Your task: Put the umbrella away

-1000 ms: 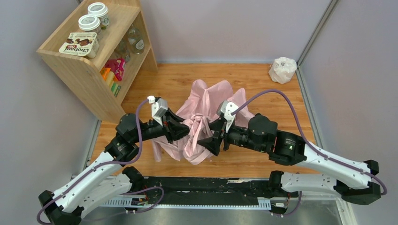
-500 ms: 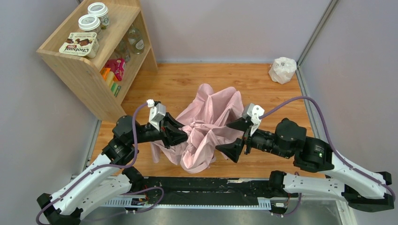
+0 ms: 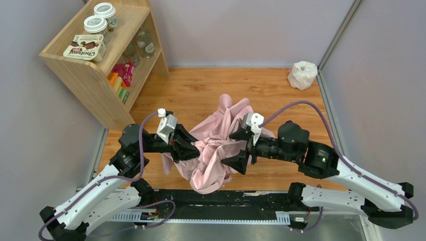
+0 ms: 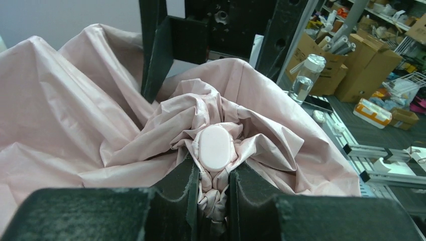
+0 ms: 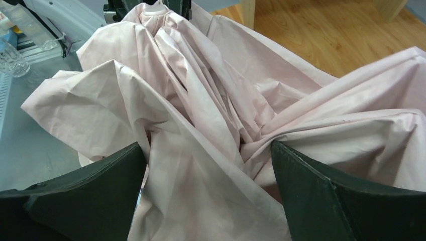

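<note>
**Umbrella held between two arms.** The left gripper (image 4: 213, 175) is seen closed to a narrow gap. Gathered pink fabric of the umbrella (image 3: 216, 150) is pinched between its fingers, just below a pale oval knob (image 4: 215, 146) that sits at the fingertips. From that grip the canopy is spread out towards the right gripper (image 5: 211, 201). That gripper's jaws are set wide apart with loose folds bulging between them. Nothing is clamped there, and whether either finger presses the cloth cannot be told.

The two grippers are pointed at each other, and the crumpled umbrella is caught directly between them above the middle of the wooden table (image 3: 191, 85). Its bundle is drawn out from far to near in the overhead view, across the line joining the grippers, and the lowest fold hangs close to the near edge. The shaft is hidden in the cloth, so its true axis cannot be read.

The next gathering is judged to fall to the right gripper, since slack canopy already lies inside its reach.
</note>
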Available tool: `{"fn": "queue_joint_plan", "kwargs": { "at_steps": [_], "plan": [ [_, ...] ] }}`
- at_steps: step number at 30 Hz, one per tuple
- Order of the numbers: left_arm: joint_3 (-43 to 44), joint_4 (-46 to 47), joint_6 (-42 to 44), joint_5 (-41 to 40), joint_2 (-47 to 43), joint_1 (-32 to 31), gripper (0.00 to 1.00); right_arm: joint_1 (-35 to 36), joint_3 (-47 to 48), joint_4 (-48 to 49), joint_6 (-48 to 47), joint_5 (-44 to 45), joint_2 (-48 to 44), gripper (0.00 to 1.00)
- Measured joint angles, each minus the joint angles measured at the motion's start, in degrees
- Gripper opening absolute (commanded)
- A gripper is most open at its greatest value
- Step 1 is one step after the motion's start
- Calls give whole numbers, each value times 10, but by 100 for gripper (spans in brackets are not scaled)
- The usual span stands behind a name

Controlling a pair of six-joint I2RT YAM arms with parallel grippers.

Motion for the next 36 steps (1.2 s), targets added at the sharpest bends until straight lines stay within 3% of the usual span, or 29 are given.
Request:
{"fn": "queue_joint_plan", "kwargs": {
  "at_steps": [14,30,32,36],
  "plan": [
    [2,63,-39,30,14,0,0,-28,0,97,-11,-94,84,100],
    [13,88,-42,22,37,-31,0,-87,-5,204,29,-294,162,100],
    [14,88,-42,20,37,-34,0,-92,-5,215,35,-319,168,96],
    [22,87,-40,23,39,-43,0,-96,-6,247,55,-377,185,77]
  ]
}}
